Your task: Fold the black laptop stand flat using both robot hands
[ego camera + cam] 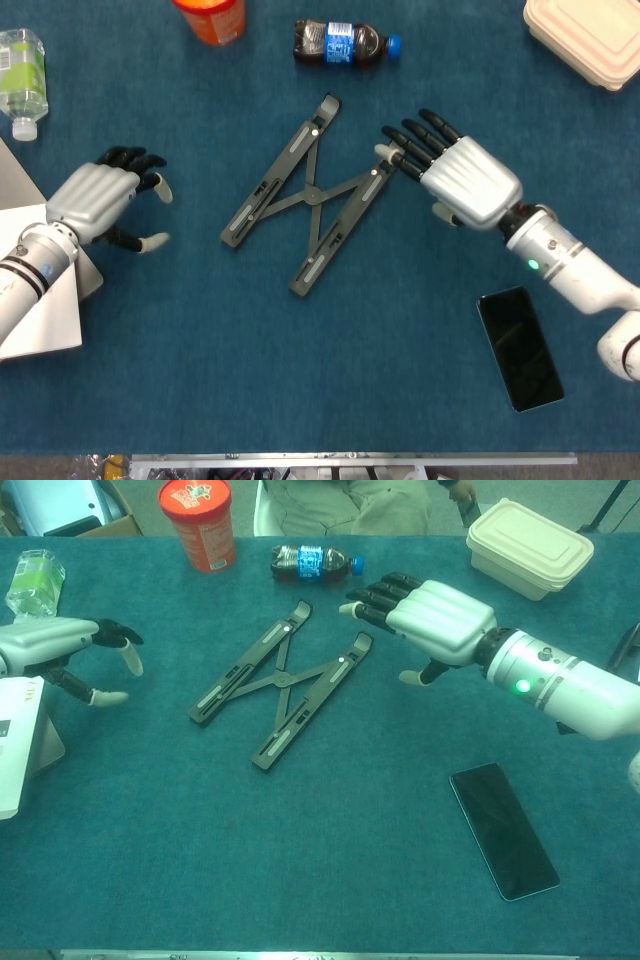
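The black laptop stand [305,194] [277,681] lies on the blue table, its two bars spread in an X. My right hand [455,180] [430,618] hovers just right of the stand's upper right end, fingers stretched toward it and holding nothing. In the head view its fingertips [400,150] reach the bar's tip; I cannot tell if they touch. My left hand [100,195] [60,645] hangs well left of the stand, fingers loosely curved and apart, empty.
A cola bottle [343,43] lies behind the stand, an orange can [196,522] at back left. A beige lunch box [528,547] sits back right, a black phone [520,347] front right. A water bottle [20,75] and a white booklet [15,740] are at the left.
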Action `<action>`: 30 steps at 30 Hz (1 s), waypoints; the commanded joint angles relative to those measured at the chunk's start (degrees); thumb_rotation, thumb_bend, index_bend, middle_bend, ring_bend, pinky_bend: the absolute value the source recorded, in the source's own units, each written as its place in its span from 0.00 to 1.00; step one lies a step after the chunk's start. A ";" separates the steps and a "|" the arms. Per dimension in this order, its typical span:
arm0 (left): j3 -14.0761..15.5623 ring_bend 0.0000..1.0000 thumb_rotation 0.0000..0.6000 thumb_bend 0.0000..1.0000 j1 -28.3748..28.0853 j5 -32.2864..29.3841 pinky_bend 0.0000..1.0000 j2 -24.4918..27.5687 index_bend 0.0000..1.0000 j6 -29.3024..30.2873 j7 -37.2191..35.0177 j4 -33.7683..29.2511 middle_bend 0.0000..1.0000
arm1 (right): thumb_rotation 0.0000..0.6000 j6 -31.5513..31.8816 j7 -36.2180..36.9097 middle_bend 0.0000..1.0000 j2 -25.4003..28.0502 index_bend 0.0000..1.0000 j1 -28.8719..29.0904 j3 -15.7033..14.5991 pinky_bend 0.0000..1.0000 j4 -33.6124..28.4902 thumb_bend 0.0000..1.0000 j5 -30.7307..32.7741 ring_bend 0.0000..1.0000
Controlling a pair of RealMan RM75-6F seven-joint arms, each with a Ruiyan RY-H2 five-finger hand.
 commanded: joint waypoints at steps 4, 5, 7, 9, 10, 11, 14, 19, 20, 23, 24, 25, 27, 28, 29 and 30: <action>-0.74 0.00 1.00 0.25 0.68 2.88 0.00 -3.76 0.19 6.13 6.29 5.07 0.10 | 1.00 0.27 -0.77 0.00 -0.11 0.00 0.38 0.34 0.00 -0.56 0.19 -0.40 0.00; -0.79 0.00 1.00 0.25 0.78 3.90 0.00 -4.73 0.17 7.38 6.19 6.50 0.10 | 1.00 0.24 -0.97 0.00 -0.12 0.00 0.37 0.47 0.00 -0.71 0.17 -0.17 0.00; -0.65 0.00 1.00 0.25 0.85 5.47 0.00 -6.25 0.11 8.96 5.50 8.86 0.09 | 1.00 0.15 -1.54 0.00 -0.15 0.00 0.30 0.73 0.00 -0.96 0.14 0.37 0.00; -0.40 0.00 1.00 0.25 0.75 6.95 0.00 -7.82 0.03 10.05 3.99 11.34 0.06 | 1.00 0.02 -2.59 0.00 -0.17 0.00 0.27 1.01 0.00 -1.30 0.13 0.98 0.00; -0.27 0.00 1.00 0.25 0.64 7.38 0.00 -8.42 0.01 10.19 3.20 12.23 0.05 | 1.00 -0.14 -3.03 0.00 -0.15 0.00 0.28 1.13 0.00 -1.55 0.13 1.32 0.00; -0.08 0.00 1.00 0.25 0.43 7.64 0.00 -8.98 0.00 9.86 2.22 13.04 0.04 | 1.00 -0.39 -3.41 0.00 -0.08 0.00 0.29 1.32 0.00 -1.97 0.13 1.81 0.00; 0.24 0.00 1.00 0.25 0.03 7.75 0.00 -9.75 0.09 8.92 0.39 13.36 0.04 | 1.00 -0.78 -3.95 0.00 0.36 0.00 0.26 1.67 0.00 -2.72 0.13 2.78 0.00; 1.04 0.00 1.00 0.25 -0.52 7.26 0.00 -9.06 0.28 6.58 0.28 11.31 0.06 | 1.00 -0.48 -2.48 0.00 2.10 0.00 0.14 2.61 0.00 -4.69 0.13 3.66 0.00; 1.11 0.00 1.00 0.25 -0.60 7.01 0.00 -8.71 0.30 6.14 0.56 10.56 0.07 | 1.00 -0.35 -2.18 0.00 2.49 0.00 0.13 2.77 0.00 -5.09 0.13 3.68 0.00; 1.23 0.00 0.98 0.25 -0.66 5.80 0.00 -7.21 0.33 4.84 1.57 7.30 0.07 | 1.00 0.41 -1.37 0.00 3.86 0.00 0.06 3.46 0.00 -6.11 0.13 3.73 0.00; 1.19 0.00 0.94 0.25 -0.65 5.27 0.00 -6.78 0.33 4.44 1.85 6.23 0.08 | 1.00 0.48 -1.11 0.00 4.19 0.00 0.04 3.58 0.00 -6.35 0.13 3.79 0.00; 1.09 0.00 0.90 0.25 -0.66 4.48 0.00 -6.28 0.33 3.88 2.25 4.86 0.08 | 1.00 0.69 -0.69 0.00 4.57 0.00 -0.02 3.84 0.00 -6.59 0.13 3.97 0.00; 0.83 0.00 0.71 0.25 -0.73 3.17 0.00 -5.74 0.33 3.03 3.14 3.17 0.08 | 1.00 0.93 -0.10 0.00 5.06 0.00 -0.09 4.16 0.00 -6.79 0.13 4.19 0.00; 0.61 0.00 0.66 0.25 -0.85 2.16 0.00 -5.48 0.33 2.35 3.89 2.16 0.08 | 1.00 1.15 0.33 0.00 5.29 0.00 -0.15 4.31 0.00 -6.81 0.13 4.25 0.00; 0.42 0.00 0.59 0.25 -0.98 1.40 0.00 -5.33 0.33 1.83 4.50 1.49 0.08 | 1.00 1.25 0.73 0.00 5.47 0.00 -0.20 4.38 0.00 -6.85 0.13 4.26 0.00; 0.22 0.00 0.55 0.25 -1.12 0.64 0.00 -5.22 0.33 1.36 5.18 0.92 0.08 | 1.00 1.31 1.06 0.00 5.62 0.00 -0.21 4.37 0.00 -6.88 0.13 4.18 0.00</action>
